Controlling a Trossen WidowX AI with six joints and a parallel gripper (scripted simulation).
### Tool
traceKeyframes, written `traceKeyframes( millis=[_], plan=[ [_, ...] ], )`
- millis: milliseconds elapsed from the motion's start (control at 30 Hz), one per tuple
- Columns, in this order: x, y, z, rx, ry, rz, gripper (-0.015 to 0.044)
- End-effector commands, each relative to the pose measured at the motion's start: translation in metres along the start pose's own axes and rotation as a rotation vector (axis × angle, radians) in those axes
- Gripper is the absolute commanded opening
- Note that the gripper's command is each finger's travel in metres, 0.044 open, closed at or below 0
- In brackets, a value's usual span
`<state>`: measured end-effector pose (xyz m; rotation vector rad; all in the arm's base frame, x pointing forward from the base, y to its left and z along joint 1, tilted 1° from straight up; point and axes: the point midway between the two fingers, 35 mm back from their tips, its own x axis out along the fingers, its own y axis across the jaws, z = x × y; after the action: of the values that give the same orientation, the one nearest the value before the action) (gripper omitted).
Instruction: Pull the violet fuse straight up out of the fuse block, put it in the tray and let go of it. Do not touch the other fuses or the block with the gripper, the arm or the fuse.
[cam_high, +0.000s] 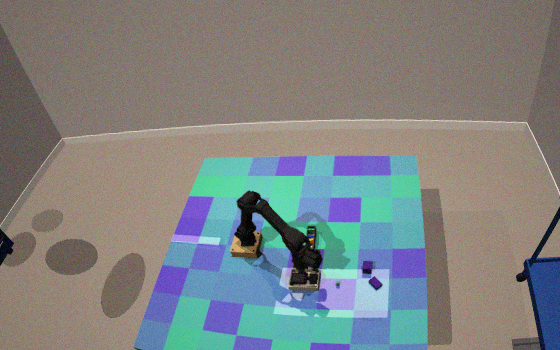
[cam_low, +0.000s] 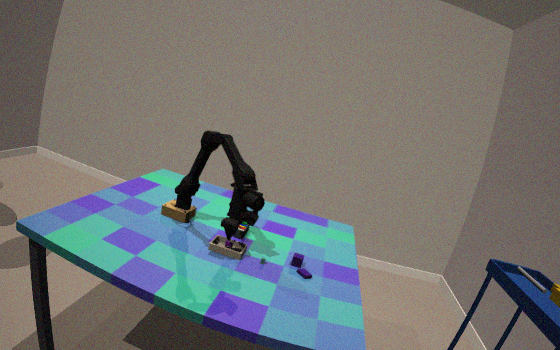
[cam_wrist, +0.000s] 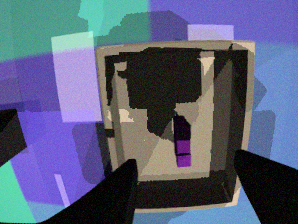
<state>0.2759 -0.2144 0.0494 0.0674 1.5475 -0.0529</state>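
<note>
The violet fuse (cam_wrist: 183, 148) (cam_low: 228, 244) is inside the beige tray (cam_wrist: 175, 45) (cam_high: 305, 288) (cam_low: 224, 253), right of the tray's middle in the wrist view. Whether it lies flat or stands is hard to tell. My gripper (cam_wrist: 186, 162) is open, one finger well to each side of the fuse, with a visible gap on both sides. The fingers reach down over the tray. The fuse block (cam_high: 311, 238) (cam_low: 243, 228) stands behind the tray with coloured fuses in it; its dark edge (cam_wrist: 10, 139) shows at the wrist view's left. In the top view the gripper hides the fuse.
A dark purple cube (cam_high: 367, 266) (cam_low: 298, 259), a purple slab (cam_high: 375, 283) (cam_low: 304, 273) and a small greenish piece (cam_high: 338, 283) (cam_low: 263, 261) lie right of the tray. The arm's wooden base (cam_high: 245, 246) (cam_low: 178, 212) is to the left. A blue cart stands beyond the table.
</note>
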Motion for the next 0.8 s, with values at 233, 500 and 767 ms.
traceKeyframes(
  millis=[233, 500, 767],
  plan=[
    [-0.037, 0.0, -0.001, -0.004, 0.003, -0.002, 0.033],
    [-0.036, 0.001, -0.001, 0.0, 0.002, 0.001, 0.033],
    [-0.036, 0.001, -0.001, 0.0, 0.002, 0.001, 0.033]
  ],
)
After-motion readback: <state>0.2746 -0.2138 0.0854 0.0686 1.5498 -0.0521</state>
